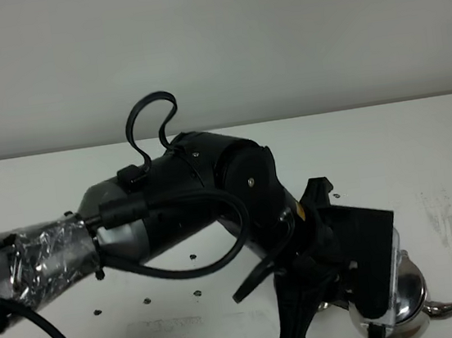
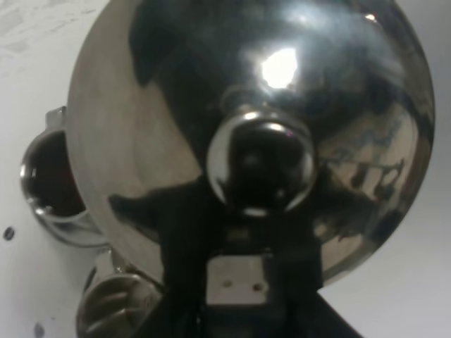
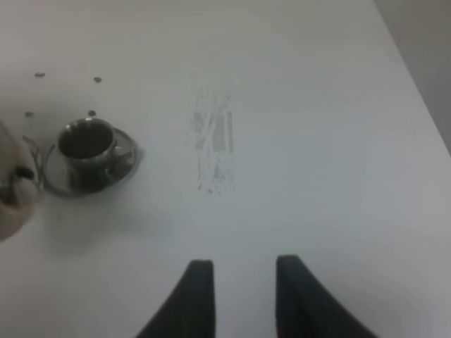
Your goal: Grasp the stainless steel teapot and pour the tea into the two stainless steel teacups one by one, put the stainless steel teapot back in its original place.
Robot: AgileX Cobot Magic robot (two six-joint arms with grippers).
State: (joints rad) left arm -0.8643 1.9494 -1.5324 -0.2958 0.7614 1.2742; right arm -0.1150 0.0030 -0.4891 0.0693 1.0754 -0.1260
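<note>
Left gripper (image 1: 368,316) on stainless steel teapot (image 1: 410,291)

The left arm (image 1: 188,194) is glossy black, with a round joint cap carrying a small centre screw and a yellow label beside it. Crinkled silver tape (image 1: 43,257) wraps its rear section. Thick black cables (image 1: 153,116) loop above and below the body. The left gripper (image 1: 364,284) is matt black and angular. The right gripper (image 3: 239,292) shows two dark, curved, tapering fingers (image 3: 194,296).

A white table (image 1: 61,173) carries a saucered teacup (image 3: 86,144) and scuff marks (image 3: 215,144).
</note>
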